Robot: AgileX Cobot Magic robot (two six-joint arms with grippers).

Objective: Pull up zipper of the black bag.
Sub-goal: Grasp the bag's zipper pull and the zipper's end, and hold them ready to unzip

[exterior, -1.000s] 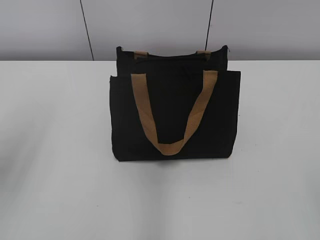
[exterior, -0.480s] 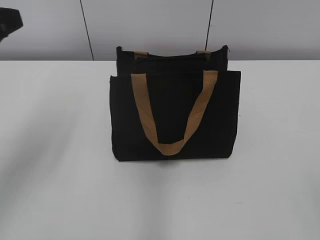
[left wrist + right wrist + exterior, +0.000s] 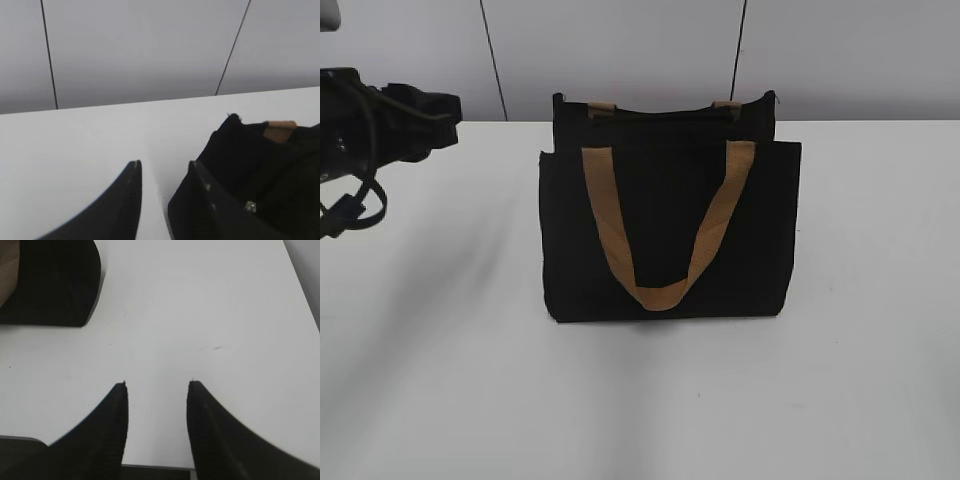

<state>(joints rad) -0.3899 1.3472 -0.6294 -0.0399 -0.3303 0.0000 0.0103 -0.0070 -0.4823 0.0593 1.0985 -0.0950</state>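
The black bag [image 3: 670, 230] stands upright in the middle of the white table, one tan handle [image 3: 660, 290] hanging down its front. The zipper [image 3: 665, 113] runs as a dark line along the top edge; no pull tab shows in the exterior view. My left gripper [image 3: 442, 106] is at the far left, in the air and well apart from the bag. In the left wrist view it [image 3: 165, 165] is open and empty, with the bag's corner [image 3: 240, 150] to its right and a small silvery glint [image 3: 250, 206] there. My right gripper [image 3: 157, 383] is open and empty over bare table; the bag's corner [image 3: 55, 285] lies at the upper left.
The white table [image 3: 430, 350] ends at a grey panelled wall [image 3: 620, 50] right behind the bag. In the right wrist view the table's near edge [image 3: 155, 467] lies just under the gripper.
My left arm has come into the exterior view from the upper left and reached further right toward the bag. The bag has not moved.
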